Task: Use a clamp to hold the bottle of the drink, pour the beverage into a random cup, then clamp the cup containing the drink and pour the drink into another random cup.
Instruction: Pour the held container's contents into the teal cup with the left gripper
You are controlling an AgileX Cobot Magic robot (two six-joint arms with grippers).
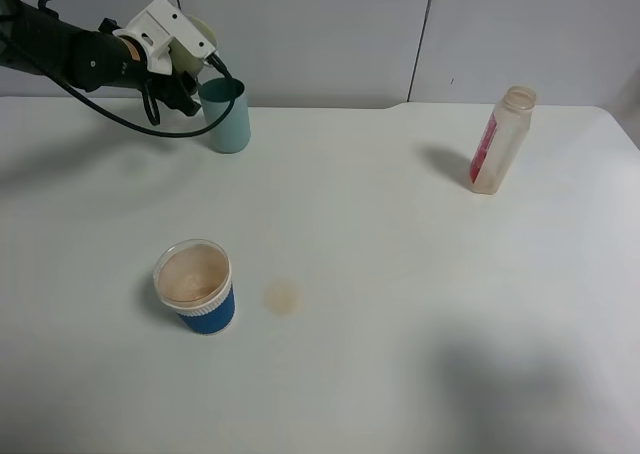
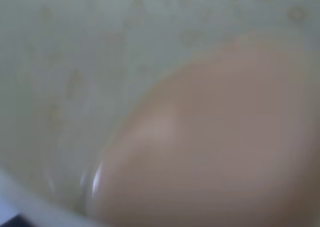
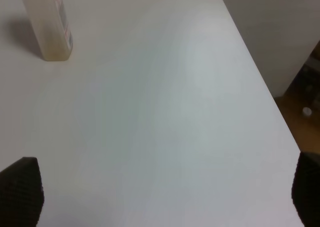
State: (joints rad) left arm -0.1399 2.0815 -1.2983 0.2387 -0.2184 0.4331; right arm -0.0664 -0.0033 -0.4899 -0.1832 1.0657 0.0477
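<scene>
At the counter's (image 1: 400, 274) far left, my left claw (image 1: 190, 89) pinches the pale yellow-green cup (image 1: 228, 116); right claw (image 3: 160, 192) spread. Overtilting could spill beverage (image 2: 225, 147).

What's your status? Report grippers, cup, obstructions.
Left gripper shut on pale yellow-green cup rim, beverage inside. Right gripper open, empty. Blue cup holds beverage too. Nothing between cups; small spill beside blue cup.

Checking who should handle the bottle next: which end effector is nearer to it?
Right. The right end effector hangs open over bare table with the bottle just ahead of it; the left end effector is across the table, shut on the pale yellow-green cup.
</scene>
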